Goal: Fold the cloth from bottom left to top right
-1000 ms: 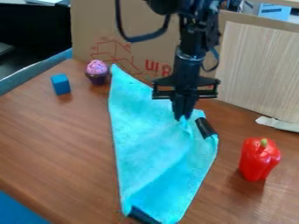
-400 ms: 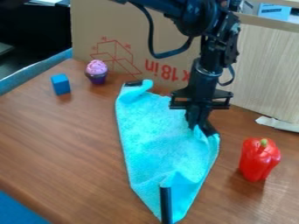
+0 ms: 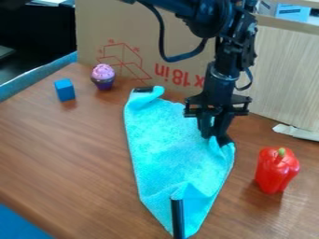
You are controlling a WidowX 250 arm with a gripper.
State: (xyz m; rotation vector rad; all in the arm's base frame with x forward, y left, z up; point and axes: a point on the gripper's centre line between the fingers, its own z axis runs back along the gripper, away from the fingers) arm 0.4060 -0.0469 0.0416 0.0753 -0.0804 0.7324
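- And there was the table (image 3: pixel 81 154), a brown, wood-grained top, with a blue-grey strip (image 3: pixel 37 76) running along its far left side!
- Behind it stood a cardboard panel (image 3: pixel 140 37) with red print, and to the right of that a pale wood-grained board (image 3: pixel 280 74).
- Up in the left corner, a dark area; up in the right, a light-blue box (image 3: pixel 291 12); down at lower left, a patch of bright blue (image 3: pixel 22 224).
- A whitish strip (image 3: pixel 298 132) lay by the foot of the board.
- Now the count! One turquoise cloth (image 3: pixel 165 140), lying lengthwise across the middle of the table, its bottom end narrow and creased.
- Two clear black pieces on it: one at its top left corner (image 3: pixel 143 89), one near its bottom tip (image 3: pixel 177 217).
- One blue cube (image 3: pixel 64 90), one cupcake (image 3: pixel 103 77) just beside it, both at upper left; one red pepper (image 3: pixel 276 170), upright, right of the cloth.
- One gripper (image 3: pixel 213 134), over the cloth's upper right edge, its fingers slightly spread, a narrow gap between them!
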